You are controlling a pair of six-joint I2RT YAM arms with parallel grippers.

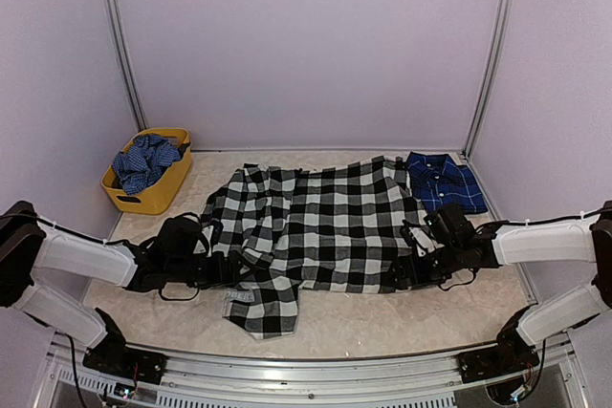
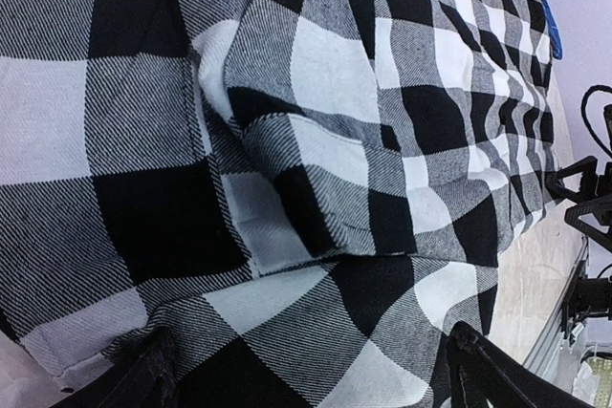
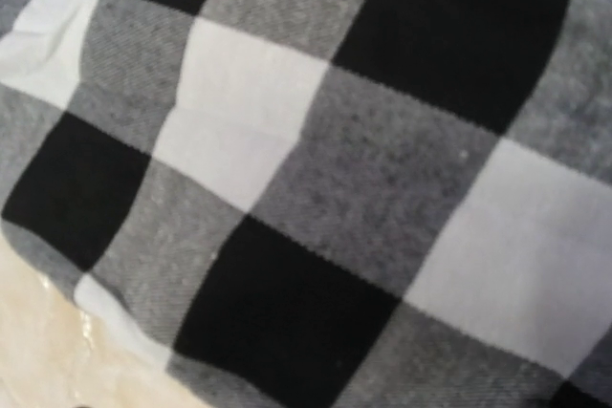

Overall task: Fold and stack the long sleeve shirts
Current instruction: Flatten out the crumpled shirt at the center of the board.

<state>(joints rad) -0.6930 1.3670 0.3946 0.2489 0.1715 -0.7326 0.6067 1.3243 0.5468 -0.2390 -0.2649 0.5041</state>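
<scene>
Table (image 1: 382,322): pale, marbled surface, bare along the near strip in front of the arms.
Near sleeve (image 1: 263,308): a flap of the check shirt reaching toward the near edge, lying flat.
Left gripper (image 1: 232,269): low at the shirt's left side; the wrist view shows its fingers (image 2: 478,370) spread wide, with check cloth lying across the gap and nothing pinched.
Right gripper (image 1: 409,269): low at the shirt's right edge, jaws standing wide; its wrist camera is filled by check cloth close up.
Black-and-white check shirt (image 1: 325,226): spread across the table's middle between both grippers, rumpled on its left.
Navy plaid shirt (image 1: 442,182): folded at the far right, touching the check shirt's far corner.
Yellow basket (image 1: 129,200): far left, holding a blue checked cloth (image 1: 143,164).
</scene>
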